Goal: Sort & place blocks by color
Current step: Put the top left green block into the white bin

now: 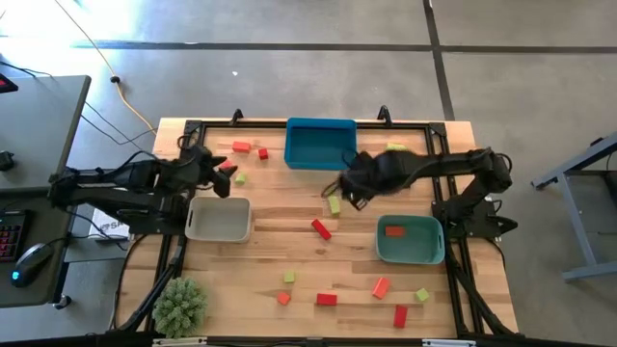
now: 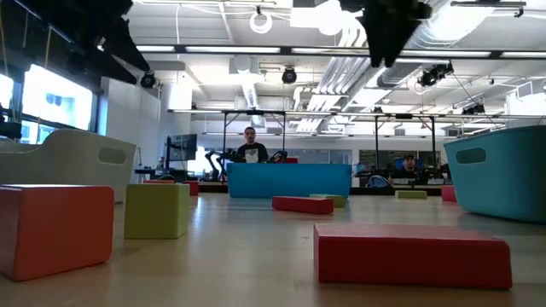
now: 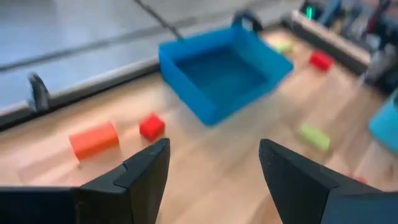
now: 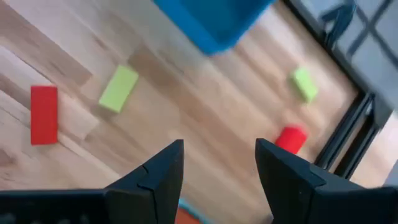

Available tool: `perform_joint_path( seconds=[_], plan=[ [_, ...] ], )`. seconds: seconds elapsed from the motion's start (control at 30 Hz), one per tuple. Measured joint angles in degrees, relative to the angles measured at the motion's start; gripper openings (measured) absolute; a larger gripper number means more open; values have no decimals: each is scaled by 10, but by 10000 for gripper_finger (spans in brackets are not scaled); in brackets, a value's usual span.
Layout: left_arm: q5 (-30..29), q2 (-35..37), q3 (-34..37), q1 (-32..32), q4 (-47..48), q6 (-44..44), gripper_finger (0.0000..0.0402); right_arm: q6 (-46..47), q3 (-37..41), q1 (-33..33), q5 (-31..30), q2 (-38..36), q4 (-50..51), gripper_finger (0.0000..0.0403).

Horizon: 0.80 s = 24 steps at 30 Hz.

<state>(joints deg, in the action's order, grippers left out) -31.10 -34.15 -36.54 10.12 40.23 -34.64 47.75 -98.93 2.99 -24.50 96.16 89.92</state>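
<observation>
The wooden table (image 1: 289,246) carries three trays: a blue tray (image 1: 320,143) at the far edge, a beige tray (image 1: 219,219) on the left, and a teal tray (image 1: 410,240) on the right with one orange-red block (image 1: 394,230) inside. The left gripper (image 1: 224,175) hangs open and empty above the table, just beside a small red block (image 1: 262,153) and an orange oblong block (image 1: 241,146). The right gripper (image 1: 349,188) is also parted and empty, with a yellow-green block (image 1: 335,203) lying just beside it. Other blocks lie scattered across the near half.
</observation>
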Motion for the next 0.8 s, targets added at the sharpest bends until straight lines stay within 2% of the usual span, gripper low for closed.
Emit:
perform_joint_path(
  seconds=[0.13, 0.4, 0.5, 0.67, 0.8],
  plan=[
    [94, -41, -17, 56, 26, 23, 239, -99, -37, -41, -1, 0, -2, 186],
    [207, -121, -55, 153, 69, 67, 239, -250, -69, -106, 9, 0, -15, 186],
    [236, -158, -69, 184, 84, 83, 239, -281, -69, -122, 10, 0, -20, 186],
    [251, -228, -96, 230, 129, 86, 239, -313, -69, -141, 10, 0, -30, 186],
    [262, -279, -110, 251, 134, 136, 239, -339, -69, -151, 11, 0, -35, 186]
  ],
)
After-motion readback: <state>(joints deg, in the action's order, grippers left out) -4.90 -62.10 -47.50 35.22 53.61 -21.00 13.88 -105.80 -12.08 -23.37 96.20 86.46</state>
